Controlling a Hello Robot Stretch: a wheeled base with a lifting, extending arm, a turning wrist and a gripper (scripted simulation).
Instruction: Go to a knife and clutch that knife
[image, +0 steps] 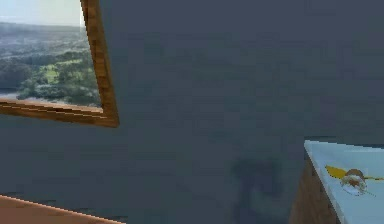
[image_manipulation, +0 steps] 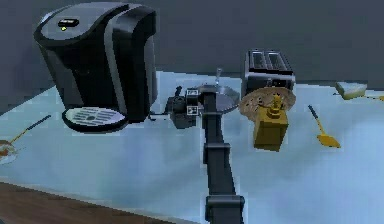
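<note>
Knife not surely made out: thin grey sliver (image_manipulation: 217, 80) near tool (image_manipulation: 172, 110) on pale surface (image_manipulation: 120, 165), between coffee machine (image_manipulation: 95, 55) and toaster (image_manipulation: 270, 70). Tool spread or pressed together: cannot tell; nor whether it holds anything.

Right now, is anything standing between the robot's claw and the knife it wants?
I can't surely pick out a knife. If it is the thin utensil at the left end of the counter, the coffee machine stands between it and the gripper.
</note>
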